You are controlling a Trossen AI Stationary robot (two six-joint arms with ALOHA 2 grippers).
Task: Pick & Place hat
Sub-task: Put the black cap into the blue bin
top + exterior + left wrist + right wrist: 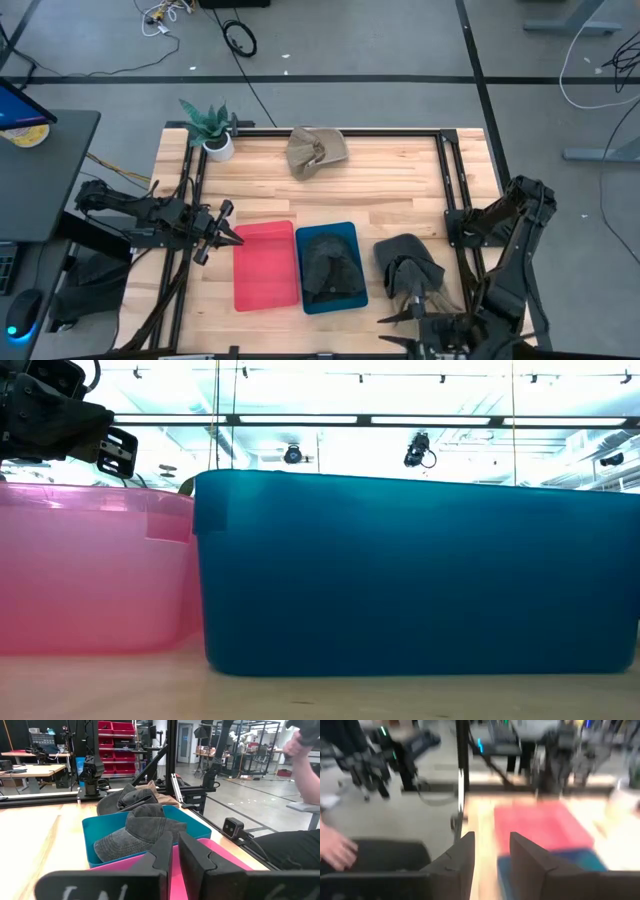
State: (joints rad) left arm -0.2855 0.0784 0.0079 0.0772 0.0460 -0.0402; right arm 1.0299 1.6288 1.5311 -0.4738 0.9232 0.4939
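One dark grey hat [332,268] lies inside the blue bin [302,300], its brim toward the pink bin in the left wrist view [142,832]. A second dark hat [408,262] lies crumpled on the table right of the blue bin. A tan hat [316,150] lies at the table's far edge. My right gripper [400,312] hovers near the front edge just beside the second dark hat, open, with nothing between its fingers [491,845]. My left gripper [230,237] waits slightly open at the pink bin's left side [175,847].
The pink bin [265,290] stands left of the blue bin, and the two fill the low view [100,570]. A potted plant [212,130] stands at the far left corner. A person's hand [335,847] and arm [305,765] show beyond the table.
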